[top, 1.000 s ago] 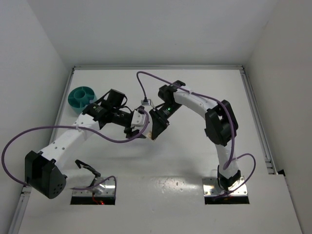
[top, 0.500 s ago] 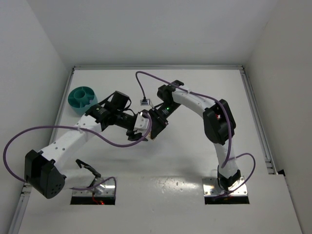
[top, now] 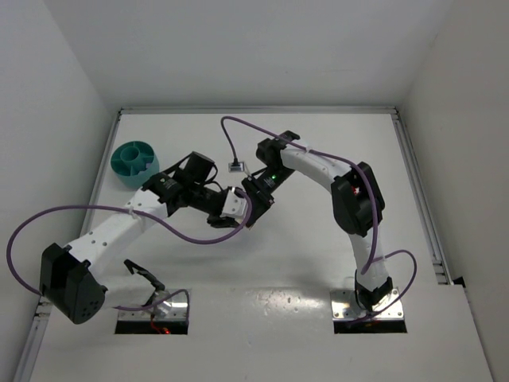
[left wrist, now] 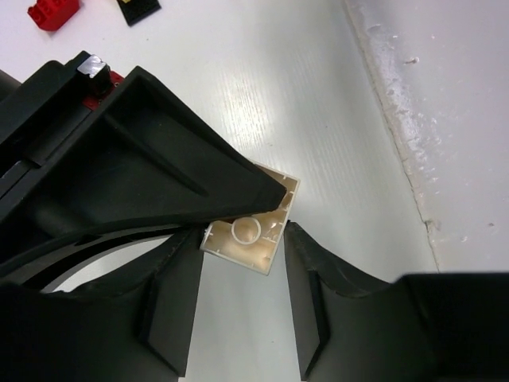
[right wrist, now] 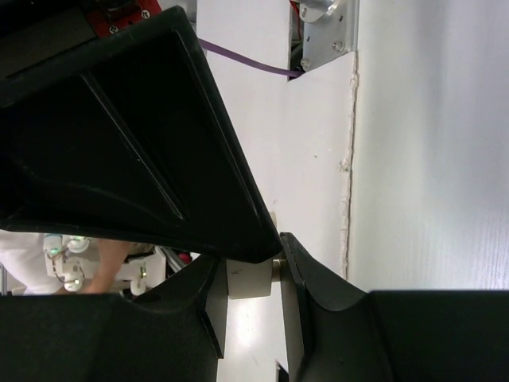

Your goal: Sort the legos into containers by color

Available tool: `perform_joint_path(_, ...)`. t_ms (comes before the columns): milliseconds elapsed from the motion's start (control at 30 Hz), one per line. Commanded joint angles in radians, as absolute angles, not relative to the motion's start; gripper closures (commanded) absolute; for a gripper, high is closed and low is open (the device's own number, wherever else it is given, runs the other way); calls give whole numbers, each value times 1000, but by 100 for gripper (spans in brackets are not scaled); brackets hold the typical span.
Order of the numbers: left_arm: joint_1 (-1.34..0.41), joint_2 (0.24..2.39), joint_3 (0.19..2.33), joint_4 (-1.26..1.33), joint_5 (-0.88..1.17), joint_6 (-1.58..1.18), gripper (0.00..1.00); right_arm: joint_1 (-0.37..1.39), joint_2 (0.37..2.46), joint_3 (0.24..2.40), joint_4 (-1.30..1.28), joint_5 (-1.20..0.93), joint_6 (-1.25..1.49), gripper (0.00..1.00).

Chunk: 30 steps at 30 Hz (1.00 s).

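Handover risk: tan brick [left wrist: 250, 232] sits pinched in right hand [right wrist: 250, 277] midway across the bench [top: 302, 255], well apart from bowl [top: 121, 169]; left hand [left wrist: 242, 236] flanks it, half spread, and whether its fingers [left wrist: 171, 302] grip I cannot tell. If right lets go early, or left bites off-centre, the brick could twist and drop.

Bright even light, soft shadows; the left hand [left wrist: 241, 239] looks perhaps blurred.
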State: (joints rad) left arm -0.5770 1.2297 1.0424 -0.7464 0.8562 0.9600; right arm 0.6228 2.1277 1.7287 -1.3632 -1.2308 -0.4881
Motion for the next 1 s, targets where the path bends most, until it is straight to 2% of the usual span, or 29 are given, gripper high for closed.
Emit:
perform_joint_path(0, -597, 1221, 1039, -744, 865, 970, 52, 629, 2089, 1761, -1405, -1270, -499, 73)
perform_joint_path(133, -597, 1221, 1039, -735, 865, 959, 59, 629, 2089, 1761, -1405, -1270, -499, 73)
perform_joint_path(200, -597, 1221, 1039, -724, 856, 947, 66, 629, 2089, 1761, -1405, -1260, -499, 70)
perform_joint_path(300, -597, 1221, 1039, -715, 856, 919, 69, 629, 2089, 1761, -1405, -1233, -476, 50)
perform_joint_path(333, -597, 1221, 1039, -715, 847, 908, 69, 629, 2089, 1761, -1405, -1233, -476, 37)
perform_joint_path(433, -597, 1221, 1023, -697, 836, 888, 74, 618, 2077, 1770, -1393, -1210, -460, 28)
perform_joint_path(600, -588, 1171, 951, -667, 804, 816, 77, 600, 2000, 1750, -1310, -1146, -417, 26)
perform_joint_path(733, -505, 1106, 920, -678, 744, 753, 77, 549, 1912, 1668, -1191, -1048, -324, 26)
perform_joint_path(833, -433, 1042, 897, -722, 649, 723, 77, 531, 1824, 1596, -1013, -837, -162, 26)
perform_joint_path(867, -416, 1028, 897, -735, 622, 709, 77, 517, 1803, 1579, -976, -704, -99, 26)
perform_joint_path(967, -353, 1017, 914, -779, 459, 679, 78, 494, 1738, 1543, -894, -504, -58, 26)
